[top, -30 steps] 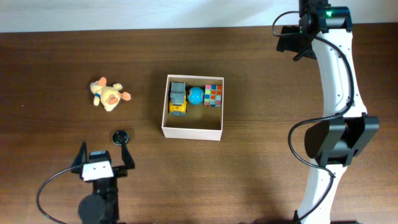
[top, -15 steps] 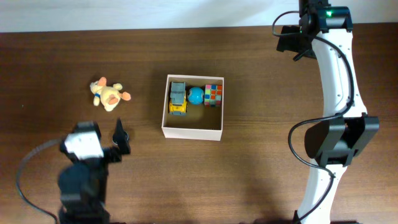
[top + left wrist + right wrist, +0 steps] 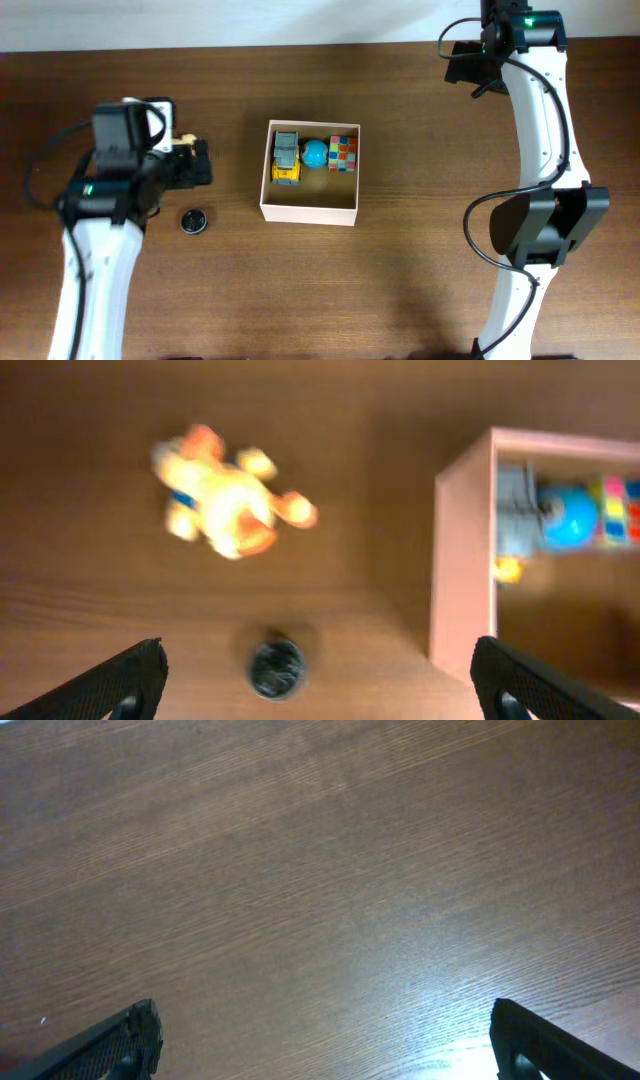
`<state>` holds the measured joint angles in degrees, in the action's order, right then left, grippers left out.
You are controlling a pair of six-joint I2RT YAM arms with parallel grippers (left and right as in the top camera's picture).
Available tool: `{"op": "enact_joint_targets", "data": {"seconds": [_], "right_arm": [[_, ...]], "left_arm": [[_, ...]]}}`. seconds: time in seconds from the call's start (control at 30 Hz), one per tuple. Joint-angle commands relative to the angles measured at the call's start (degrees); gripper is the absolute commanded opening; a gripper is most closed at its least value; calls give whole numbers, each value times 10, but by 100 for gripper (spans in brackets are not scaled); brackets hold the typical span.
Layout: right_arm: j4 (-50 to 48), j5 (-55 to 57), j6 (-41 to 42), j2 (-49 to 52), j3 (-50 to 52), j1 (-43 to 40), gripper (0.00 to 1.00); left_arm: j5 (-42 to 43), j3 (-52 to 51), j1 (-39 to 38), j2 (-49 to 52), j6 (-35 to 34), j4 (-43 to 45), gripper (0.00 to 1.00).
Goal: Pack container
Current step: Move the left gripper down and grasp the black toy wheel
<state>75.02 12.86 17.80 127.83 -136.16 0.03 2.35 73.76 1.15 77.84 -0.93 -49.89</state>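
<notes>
**Overhead and wrist views.** The container [image 3: 310,199], square and shallow, sits on the brown surface [image 3: 420,150]. Along its far wall, left to right, are a grey-and-yellow toy truck [image 3: 286,158], a blue ball [image 3: 315,153] and a multicoloured cube [image 3: 343,154]. The left hand [image 3: 192,163] hovers left of the container above an orange-and-yellow plush toy [image 3: 228,495], with its fingers wide apart and gripping nothing. A small black disc [image 3: 194,220] lies off the container's near-left corner. The right hand [image 3: 468,70] is well beyond the container's far-right corner, its fingers likewise apart and empty.

The container [image 3: 308,214] stands at the centre of the table [image 3: 400,290]. Inside it, along the far wall, from left to right: toy truck [image 3: 286,158], ball [image 3: 315,153], puzzle cube [image 3: 343,154]. To the container's left lie a plush toy [image 3: 228,495] and, nearer the robot, a disc [image 3: 194,220].
</notes>
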Motion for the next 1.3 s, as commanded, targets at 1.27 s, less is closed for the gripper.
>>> {"op": "enact_joint_targets", "data": {"seconds": [1.27], "right_arm": [[0, 9, 3, 2, 2, -1, 99]], "left_arm": [[-34, 10, 1, 277, -80, -93, 99]]}}
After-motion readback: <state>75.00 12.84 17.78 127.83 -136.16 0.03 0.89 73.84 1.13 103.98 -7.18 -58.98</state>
